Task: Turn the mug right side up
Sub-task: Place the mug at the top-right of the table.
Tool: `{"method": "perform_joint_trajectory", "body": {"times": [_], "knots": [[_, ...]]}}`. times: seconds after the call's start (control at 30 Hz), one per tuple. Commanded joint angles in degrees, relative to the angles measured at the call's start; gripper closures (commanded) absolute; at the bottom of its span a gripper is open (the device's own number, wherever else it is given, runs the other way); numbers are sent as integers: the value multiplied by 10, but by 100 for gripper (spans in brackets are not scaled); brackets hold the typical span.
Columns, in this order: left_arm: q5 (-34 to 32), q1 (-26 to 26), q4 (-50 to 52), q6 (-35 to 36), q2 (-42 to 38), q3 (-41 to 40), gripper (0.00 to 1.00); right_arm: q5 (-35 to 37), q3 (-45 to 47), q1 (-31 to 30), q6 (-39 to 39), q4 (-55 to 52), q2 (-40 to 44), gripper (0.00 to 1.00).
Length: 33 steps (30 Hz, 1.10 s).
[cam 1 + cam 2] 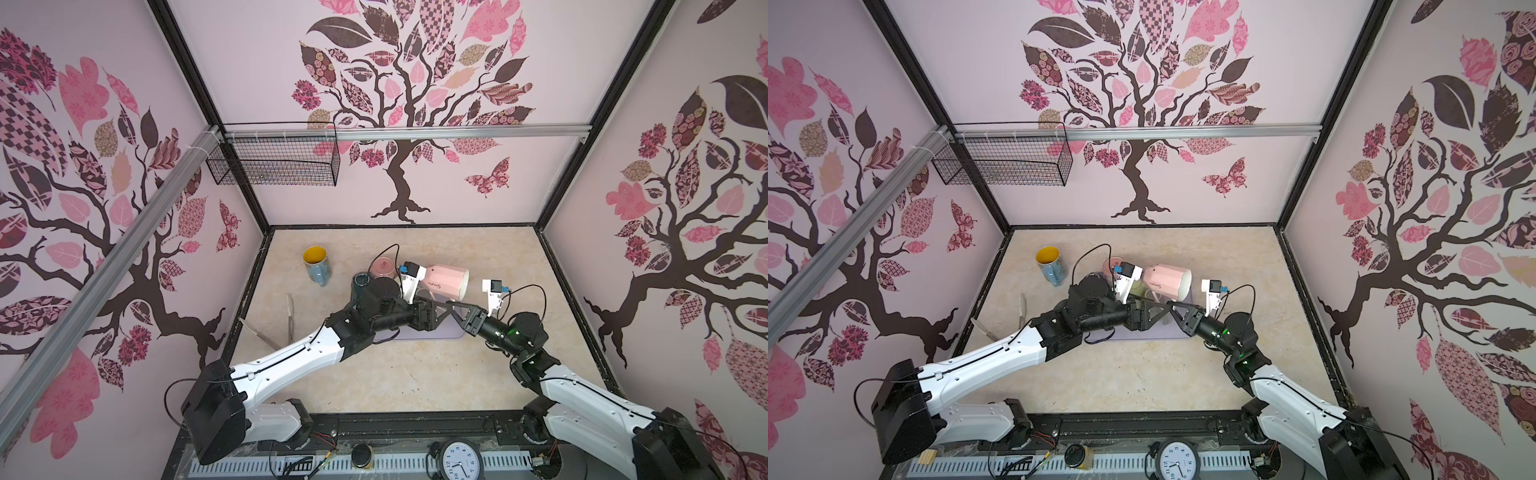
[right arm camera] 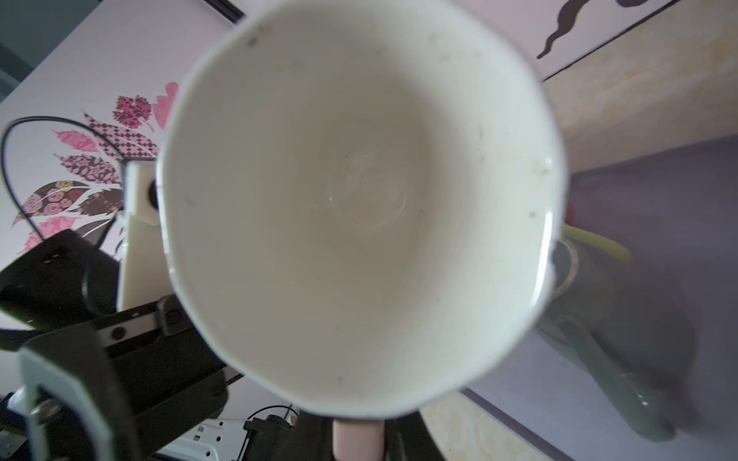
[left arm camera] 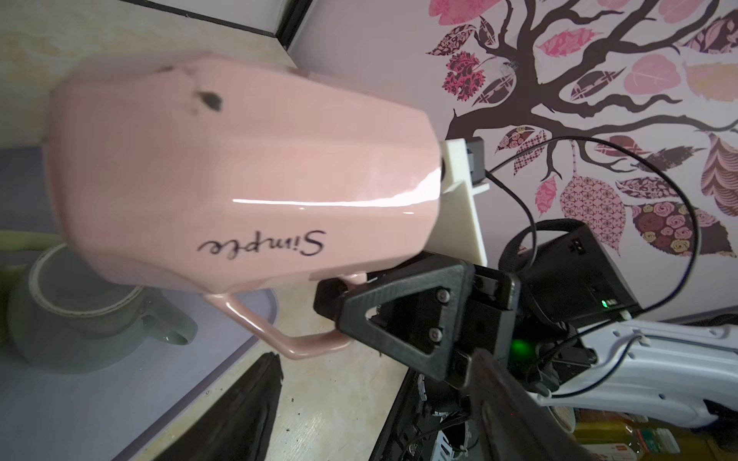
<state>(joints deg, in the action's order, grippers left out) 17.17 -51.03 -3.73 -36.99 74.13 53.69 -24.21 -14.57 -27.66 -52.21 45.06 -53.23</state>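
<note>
Three pale pink walls close in your cell. Each carries a dark-branched tree with pink and brown patterned leaves, and a butterfly sits beside the back trunk. Black posts mark the back corners. A silver rail crosses the back wall, and a black wire basket hangs at its left end. Your tabletop is beige, marble-patterned and evenly lit.

Mat: middle of the worktop.
Sideways mug: over the mat's far part, mouth facing right.
Upright mug: far left, off the mat.
Utensils: left of the mat.
</note>
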Motion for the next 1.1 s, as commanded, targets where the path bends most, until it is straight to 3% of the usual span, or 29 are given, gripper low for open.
{"method": "perform_joint_trajectory", "body": {"times": [0.0,0.6,1.07], "knots": [[4,0,-20,9,-7,-15,21,48,-21,0,22,-4,18,100],[-71,6,10,23,-64,-51,15,142,-32,9,91,-123,58,100],[-93,33,35,20,-94,-66,6,289,-145,42,212,-299,22,100]]}}
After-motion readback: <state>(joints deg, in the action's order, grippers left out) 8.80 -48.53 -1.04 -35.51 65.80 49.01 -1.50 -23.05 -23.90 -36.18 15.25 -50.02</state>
